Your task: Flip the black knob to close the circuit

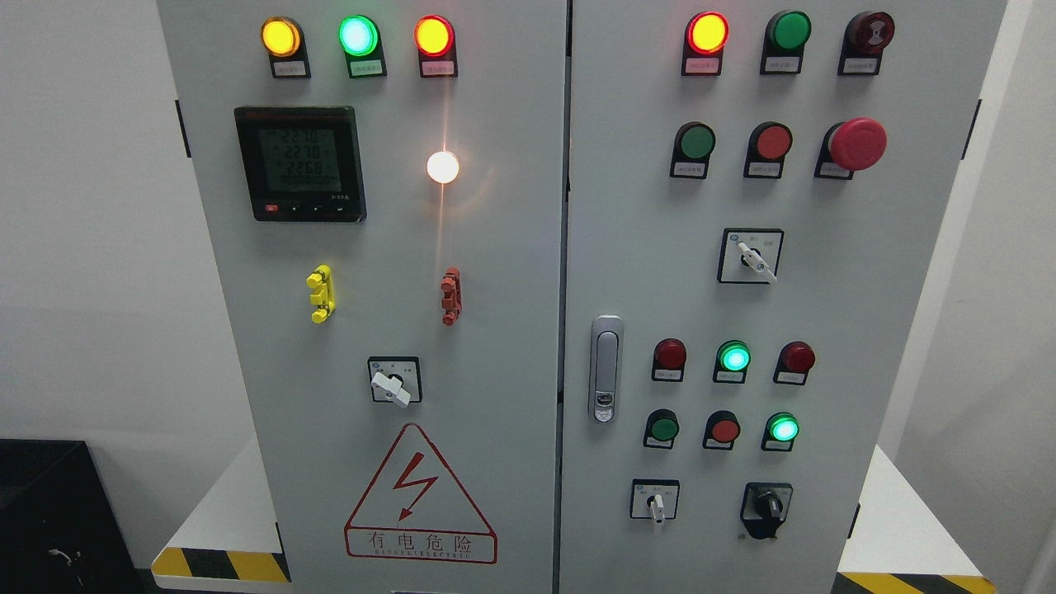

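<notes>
A black rotary knob (768, 506) sits at the lower right of the right door of a grey electrical cabinet (528, 247). Its handle stands about upright on a black base. A white selector switch (656, 505) sits to its left, pointing down. Neither of my hands is in view.
The right door carries red and green buttons, lit green lamps (734, 358), a red mushroom stop button (857, 143), a white selector (755, 258) and a silver door latch (605, 368). The left door has a meter (299, 162), lit lamps, a white selector (392, 386) and a warning triangle (419, 495).
</notes>
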